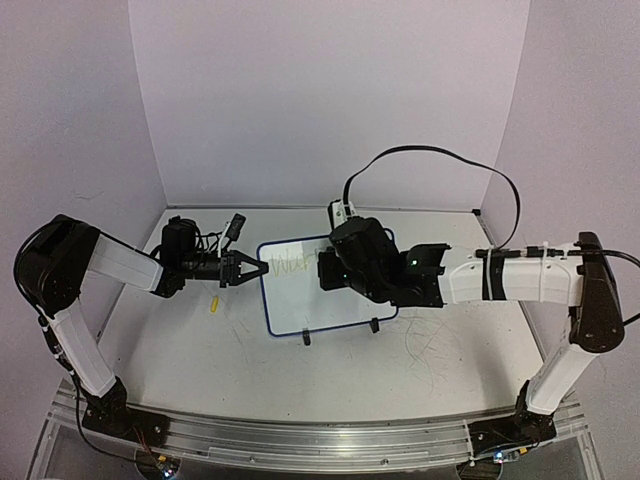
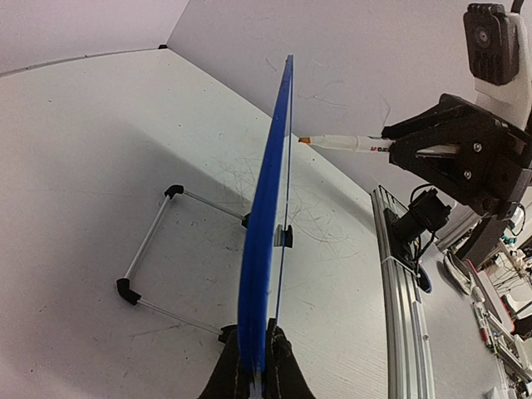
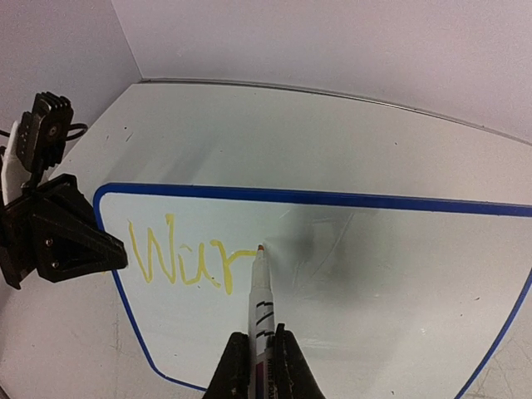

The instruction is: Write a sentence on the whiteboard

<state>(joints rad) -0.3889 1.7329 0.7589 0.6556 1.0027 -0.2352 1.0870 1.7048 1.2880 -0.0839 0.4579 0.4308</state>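
While the left gripper (image 1: 262,268) stays out of the writing and simply bites down on the left edge of the whiteboard (image 1: 330,305), its jaws pressed together on the dark-blue frame, the right gripper (image 3: 259,349) is clamped tight around the barrel of a white marker (image 3: 260,291), whose tip meets the board's surface at the end of the last yellow stroke. The sentence (image 3: 187,258), only a few pale yellow-green letters that read "Wur", sits in the board's far left corner, just beside the left gripper's fingertips. The whiteboard stands propped at a tilt on its two black feet (image 1: 306,339) near the middle of the table (image 1: 420,385), closer to the far edge than the near one. A small yellow piece (image 1: 214,306) lies on the table toward the left edge, near the left gripper and apart from the board
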